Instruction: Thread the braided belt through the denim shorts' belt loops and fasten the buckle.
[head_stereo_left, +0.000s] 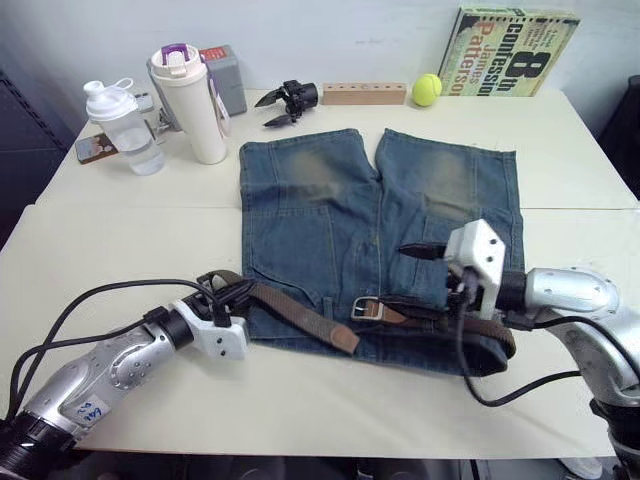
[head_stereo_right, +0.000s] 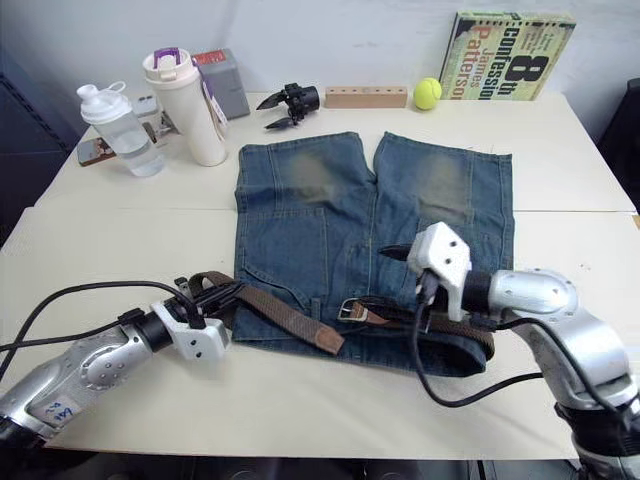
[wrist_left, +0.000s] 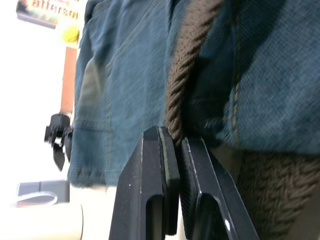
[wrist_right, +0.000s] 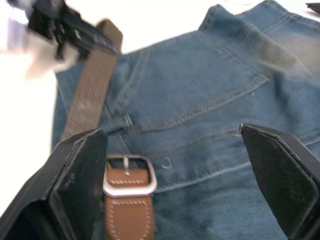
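The denim shorts (head_stereo_left: 330, 210) lie flat on the table, waistband toward me. The braided belt (head_stereo_left: 300, 312) runs along the waistband. Its tan tip (head_stereo_left: 343, 338) rests just left of the buckle (head_stereo_left: 366, 308), unfastened. My left gripper (head_stereo_left: 232, 292) is at the waistband's left corner, shut on the belt (wrist_left: 182, 75), with the braid pinched between its fingers (wrist_left: 160, 165). My right gripper (wrist_right: 170, 132) hovers open over the right side of the shorts. The buckle (wrist_right: 129, 175) lies below its left finger. A belt loop (wrist_right: 119, 121) sits beside the strap.
At the table's back left stand a white tumbler (head_stereo_left: 190, 100), a clear shaker bottle (head_stereo_left: 125, 125) and a grey box (head_stereo_left: 225, 75). A loose black gripper part (head_stereo_left: 288, 100), a wooden block (head_stereo_left: 364, 93), a yellow ball (head_stereo_left: 427, 89) and a book (head_stereo_left: 510, 50) line the back edge.
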